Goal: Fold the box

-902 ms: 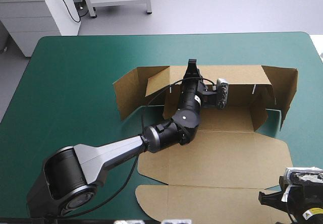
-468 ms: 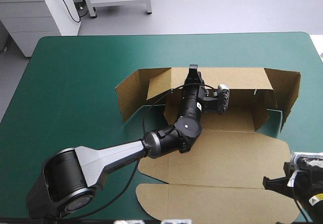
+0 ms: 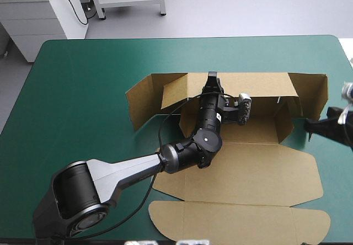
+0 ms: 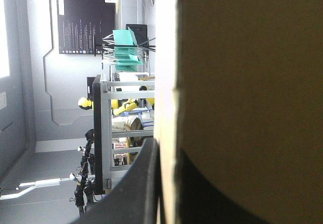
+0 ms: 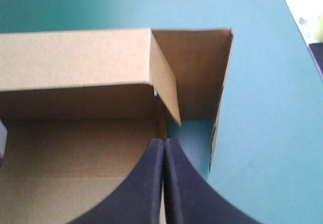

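The brown box [image 3: 248,162] lies open on the teal-green cover, its back wall and end flaps raised and its lid panels flat toward the near edge. My left gripper [image 3: 212,80] reaches over the floor to the back wall's top edge and is shut on it. In the left wrist view the board [image 4: 242,82] stands between the fingers of that gripper [image 4: 164,148]. My right gripper [image 3: 309,126] hovers just outside the box's right end wall [image 3: 317,99]. In its own view this gripper [image 5: 165,143] is shut and holds nothing, pointing at the right rear corner flap [image 5: 164,77].
Bare teal-green cover [image 3: 83,90] stretches left of the box and beyond its back wall. A narrow strip of cover [image 5: 262,108] lies between the right end wall [image 5: 222,93] and the table's right edge.
My right gripper has risen from the near right corner and travelled along the table's right side to the box's right end wall. The left gripper kept hold of the back wall, shifting slightly.
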Robot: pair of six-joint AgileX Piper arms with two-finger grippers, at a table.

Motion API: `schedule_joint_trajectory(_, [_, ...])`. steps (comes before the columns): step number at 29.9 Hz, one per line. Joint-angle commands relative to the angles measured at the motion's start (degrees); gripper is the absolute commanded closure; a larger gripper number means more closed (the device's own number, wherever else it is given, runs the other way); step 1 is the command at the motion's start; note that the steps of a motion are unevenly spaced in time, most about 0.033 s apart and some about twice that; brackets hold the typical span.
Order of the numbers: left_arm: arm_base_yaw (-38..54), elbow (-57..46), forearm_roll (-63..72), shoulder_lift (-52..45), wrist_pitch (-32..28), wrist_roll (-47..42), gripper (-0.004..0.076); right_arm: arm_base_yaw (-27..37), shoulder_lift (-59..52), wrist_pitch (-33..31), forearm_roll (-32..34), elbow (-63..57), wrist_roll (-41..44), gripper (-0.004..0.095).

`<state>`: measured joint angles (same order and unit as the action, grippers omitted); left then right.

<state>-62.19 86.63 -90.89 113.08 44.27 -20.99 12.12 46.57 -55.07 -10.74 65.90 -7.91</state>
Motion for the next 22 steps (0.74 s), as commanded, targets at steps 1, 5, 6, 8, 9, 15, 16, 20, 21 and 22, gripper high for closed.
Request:
schedule_joint_trajectory(1, [-0.65, 0.99, 0.90, -1.92, -1.24, -1.23, 0.0732, -0.10, 7.48, 4.20, -0.50, 9.41, -1.43, 0.0926])
schedule_joint_trajectory(5, [-0.65, 0.99, 1.02, -1.92, 0.03, -0.88, 0.0732, -0.10, 17.04, 4.20, -0.50, 17.69, -1.56, 0.0926])
schedule_joint_trajectory(6, [-0.72, 0.99, 1.02, -1.92, 0.47, -0.88, 0.0732, -0.10, 19.57, 4.20, -0.50, 19.61, -1.56, 0.0926])
schedule_joint_trajectory(8, [-0.72, 0.99, 1.28, -1.92, 1.18, -0.88, 0.0732, -0.10, 24.09, 3.51, -0.50, 22.86, -1.56, 0.0926])
schedule_joint_trajectory(9, [-0.72, 0.99, 1.54, -1.92, 1.36, -0.88, 0.0732, -0.10, 26.48, 2.94, -0.50, 24.54, -1.56, 0.0926])
schedule_joint_trajectory(15, [-0.72, 0.99, 3.46, -1.92, 1.26, -0.88, 0.0732, -0.10, 38.17, 0.18, -0.50, 31.88, -1.56, 0.0928])
schedule_joint_trajectory(16, [-0.72, 0.99, 3.46, -1.92, 1.26, -0.88, 0.0732, -0.10, 39.73, 0.03, -0.73, 32.63, -1.70, 0.0928])
schedule_joint_trajectory(20, [-0.72, 0.99, 3.84, -1.92, 1.36, -0.99, 0.0732, -0.10, 44.43, 0.03, -1.98, 34.22, -2.07, 0.0928])
schedule_joint_trajectory(21, [-0.72, 0.99, 4.14, -1.92, 1.25, -0.99, 0.0732, -0.10, 45.62, 0.14, -2.39, 34.22, -2.55, 0.0928])
schedule_joint_trajectory(22, [-0.72, 0.99, 4.27, -1.92, 1.25, -0.99, 0.0732, -0.10, 46.32, 0.14, -2.51, 34.22, -2.68, 0.0928])
